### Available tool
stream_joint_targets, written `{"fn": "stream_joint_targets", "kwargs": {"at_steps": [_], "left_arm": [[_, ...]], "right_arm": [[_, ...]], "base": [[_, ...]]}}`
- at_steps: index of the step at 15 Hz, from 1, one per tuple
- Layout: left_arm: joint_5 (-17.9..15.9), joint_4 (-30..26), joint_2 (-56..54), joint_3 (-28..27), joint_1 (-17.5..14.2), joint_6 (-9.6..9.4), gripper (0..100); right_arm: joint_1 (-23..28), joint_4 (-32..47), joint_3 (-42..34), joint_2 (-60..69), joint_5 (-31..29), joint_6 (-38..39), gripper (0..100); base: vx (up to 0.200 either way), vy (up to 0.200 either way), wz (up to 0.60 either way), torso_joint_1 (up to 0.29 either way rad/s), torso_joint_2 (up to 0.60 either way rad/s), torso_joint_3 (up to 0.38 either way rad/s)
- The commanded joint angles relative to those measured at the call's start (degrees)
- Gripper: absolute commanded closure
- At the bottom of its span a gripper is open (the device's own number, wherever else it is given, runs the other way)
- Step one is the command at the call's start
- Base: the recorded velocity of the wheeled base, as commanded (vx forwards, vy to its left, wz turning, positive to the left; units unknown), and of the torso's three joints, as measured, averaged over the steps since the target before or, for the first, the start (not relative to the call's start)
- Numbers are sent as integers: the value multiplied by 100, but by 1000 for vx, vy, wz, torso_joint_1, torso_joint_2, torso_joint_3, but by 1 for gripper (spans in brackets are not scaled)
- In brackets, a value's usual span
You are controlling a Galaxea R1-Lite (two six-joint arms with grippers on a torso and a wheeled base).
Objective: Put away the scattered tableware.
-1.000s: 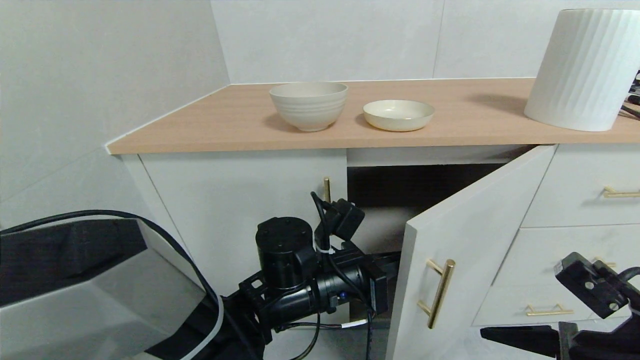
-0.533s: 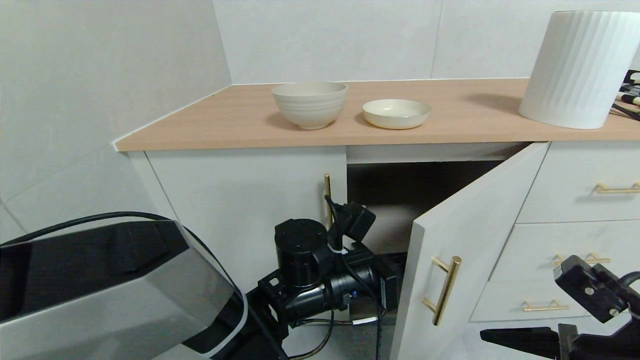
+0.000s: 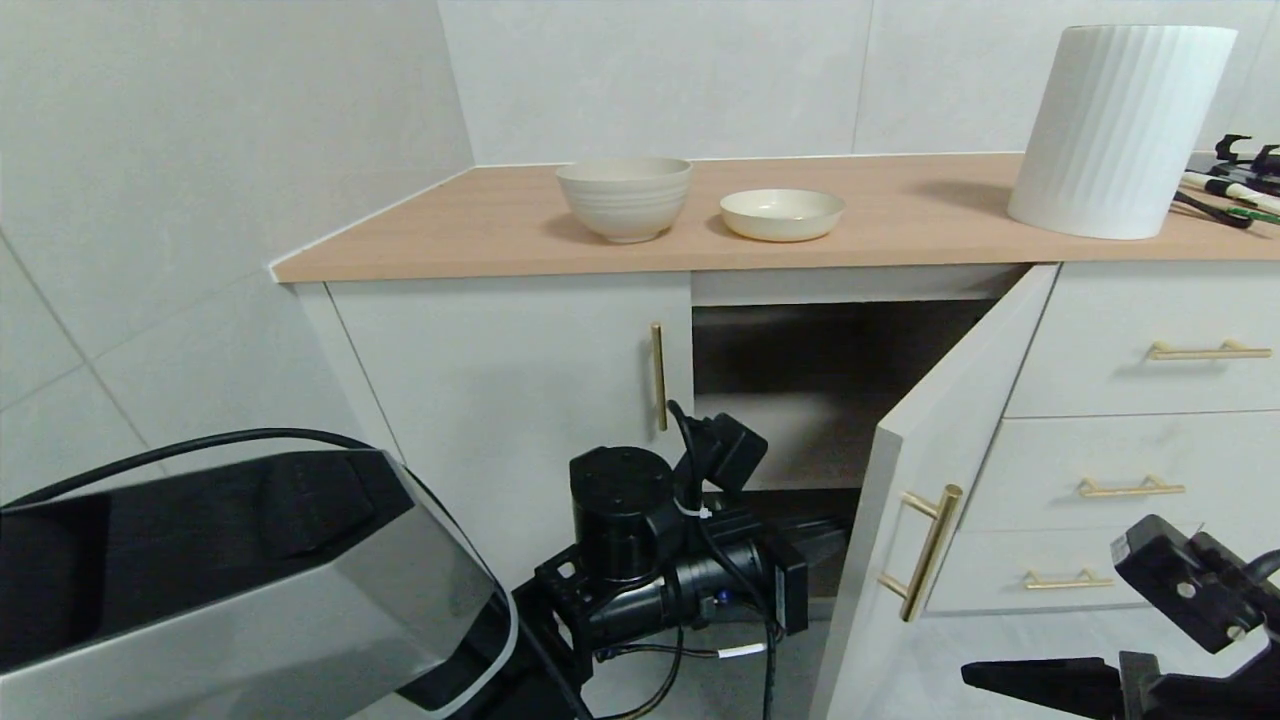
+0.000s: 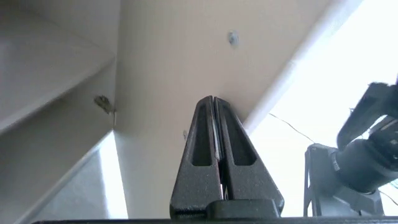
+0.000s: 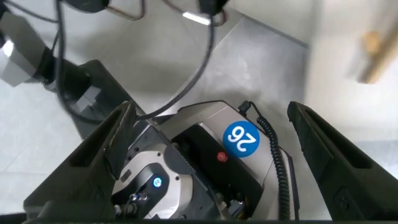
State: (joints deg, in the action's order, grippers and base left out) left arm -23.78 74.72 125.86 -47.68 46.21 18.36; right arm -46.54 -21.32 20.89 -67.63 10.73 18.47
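A ribbed cream bowl (image 3: 623, 198) and a shallow cream dish (image 3: 782, 214) stand side by side on the wooden countertop (image 3: 480, 250). Below them the cabinet door (image 3: 950, 440) with a gold handle stands swung open, showing a dark compartment with a pale shelf (image 3: 800, 450). My left gripper (image 3: 825, 535) is low in front of that compartment, just behind the door. Its fingers (image 4: 214, 143) are shut with nothing between them, and the tip rests against the door's inner face. My right gripper (image 5: 210, 109) hangs open near the floor, at the lower right (image 3: 1050, 680) of the head view.
A tall white ribbed container (image 3: 1115, 130) stands on the counter at the right, with tools (image 3: 1225, 185) beyond it. Drawers with gold handles (image 3: 1205, 351) sit right of the open door. The left cabinet door (image 3: 510, 400) is closed. A tiled wall runs along the left.
The head view has pulled back and shifted. The cabinet door has swung wider open, and my left arm has moved right along with it behind the door.
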Motion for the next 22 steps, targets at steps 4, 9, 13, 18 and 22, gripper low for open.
{"fn": "stream_joint_targets", "kwargs": {"at_steps": [4,9,13,18,22], "left_arm": [[14,-18,185,-198,2,1,100],[23,-27,449,-585,142,1,100],[23,-1,115,-418,1443,-52,100],[23,-18,-52,-207,1408,-78,100],[23,-449,-896,206,678,-96,100]], "right_arm": [[-13,-4,2,-22,-1,-1,0],[-197,-12,-50,31,17,-1,0],[-575,-4,-384,637,720,-221,0],[-549,-48,-499,725,1028,-502,0],[14,-56,-68,470,738,-458,0]], "base": [[0,0,0,0,0,0],[0,0,0,0,0,0],[0,0,0,0,0,0],[0,0,0,0,0,0],[0,0,0,0,0,0]]}}
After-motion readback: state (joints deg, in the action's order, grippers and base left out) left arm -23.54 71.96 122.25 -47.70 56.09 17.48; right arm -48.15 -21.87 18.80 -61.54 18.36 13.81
